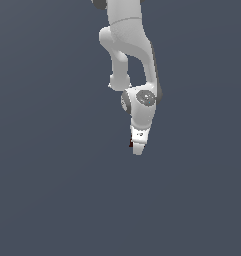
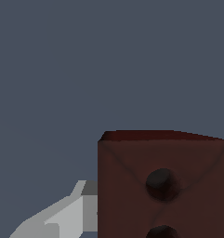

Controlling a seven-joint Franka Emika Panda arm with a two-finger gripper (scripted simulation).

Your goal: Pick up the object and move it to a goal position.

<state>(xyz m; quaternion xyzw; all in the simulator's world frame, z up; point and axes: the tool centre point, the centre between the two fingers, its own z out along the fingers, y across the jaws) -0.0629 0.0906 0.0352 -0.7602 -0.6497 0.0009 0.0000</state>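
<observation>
The object [image 2: 163, 186] is a dark reddish-brown block with round darker patches. It fills much of the wrist view, close to the camera. One grey-white finger [image 2: 62, 217] lies against its side; the other finger is not seen. In the exterior view only a dark red sliver of the object [image 1: 130, 143] shows at the edge of the white hand. My gripper [image 1: 137, 151] points downward over the flat grey-blue ground and appears shut on the object. No goal marker is in view.
The white arm [image 1: 127, 45] comes down from the upper middle of the exterior view. Plain grey-blue ground [image 1: 52, 190] lies all around; no other objects are in view.
</observation>
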